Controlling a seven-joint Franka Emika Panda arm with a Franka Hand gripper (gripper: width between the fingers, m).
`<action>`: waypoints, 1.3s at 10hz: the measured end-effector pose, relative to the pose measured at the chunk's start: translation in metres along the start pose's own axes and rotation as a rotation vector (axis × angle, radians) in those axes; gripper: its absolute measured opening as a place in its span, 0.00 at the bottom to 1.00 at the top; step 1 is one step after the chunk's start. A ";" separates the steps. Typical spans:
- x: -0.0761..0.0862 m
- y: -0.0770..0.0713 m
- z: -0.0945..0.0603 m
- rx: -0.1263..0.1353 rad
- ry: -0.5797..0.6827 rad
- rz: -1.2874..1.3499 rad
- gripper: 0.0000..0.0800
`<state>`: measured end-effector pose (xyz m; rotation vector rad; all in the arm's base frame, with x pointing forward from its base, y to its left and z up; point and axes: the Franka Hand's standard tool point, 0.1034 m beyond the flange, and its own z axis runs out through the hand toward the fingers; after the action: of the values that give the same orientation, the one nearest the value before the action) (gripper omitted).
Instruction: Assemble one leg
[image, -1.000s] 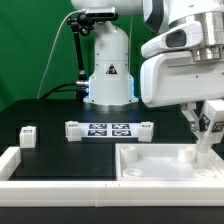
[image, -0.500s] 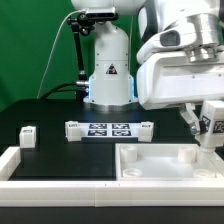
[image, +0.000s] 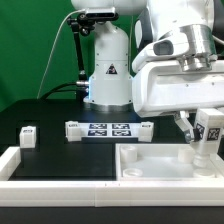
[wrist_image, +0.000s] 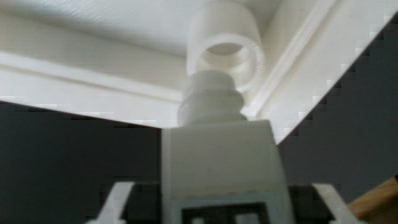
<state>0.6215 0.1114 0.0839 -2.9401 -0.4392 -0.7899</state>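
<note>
A white raised plastic rail (image: 50, 186) runs along the near edge of the black table (image: 50, 112). Just behind it, toward the exterior view's right, lies a large white square tray-like piece (image: 150, 172) with a raised rim.

Over the tray's near corner on that side, the arm's two-finger gripper (image: 204, 128) is clamped on the leg (image: 205, 150), a small white plastic block-shaped post with a black-and-white square tag on its face. The leg hangs roughly upright between the fingers. Its tagged upper part is in the grip and its lower end reaches down to the tray.

In the wrist view the leg (wrist_image: 222, 150) fills the centre. Its stepped tip points at a round socket (wrist_image: 224, 48) in the tray's corner, and whether the tip has entered the socket cannot be told.

Farther back at mid-table lies the marker board (image: 108, 129). A small white tagged block (image: 27, 135) sits well apart from it on the exterior view's left. The arm's white base (image: 108, 70) stands beyond them against a green backdrop (image: 35, 50).
</note>
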 end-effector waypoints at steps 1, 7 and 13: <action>-0.002 -0.002 0.002 0.002 -0.004 0.001 0.36; -0.018 -0.010 0.019 0.010 -0.008 0.001 0.36; -0.018 -0.008 0.023 -0.001 0.039 0.005 0.36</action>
<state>0.6153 0.1174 0.0548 -2.9200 -0.4286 -0.8451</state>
